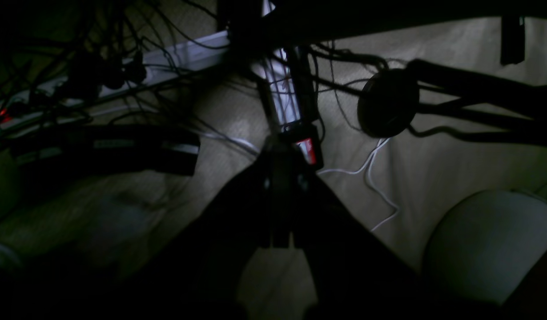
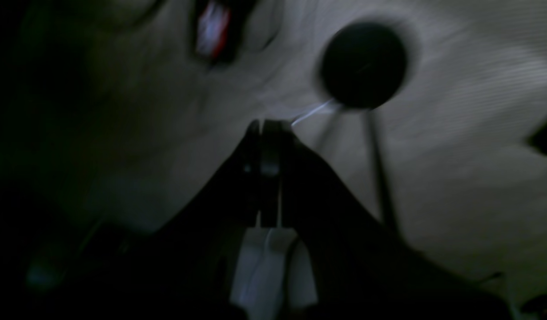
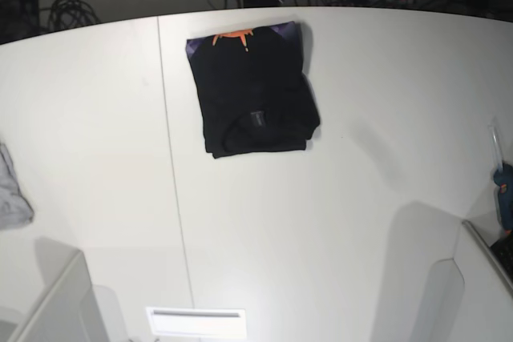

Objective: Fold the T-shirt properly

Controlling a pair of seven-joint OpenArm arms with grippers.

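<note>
Closest to the lens, both wrist views are filled by dark end effectors, the left end effector and the right end effector each pressed together on nothing, pointed at floor and cables off the worktop. Out on it, the T-shirt lies folded into a compact black rectangle near the far edge, orange and purple print peeking out. Any risk now is a careless return swipe rumpling that fold; a grey cloth sits well apart.

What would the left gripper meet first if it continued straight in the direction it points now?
Probably the taped black fitting just past the shut tips of the left gripper, at the foot of a white post hung with cables. The view is dark, so the depth between them is unclear.
</note>
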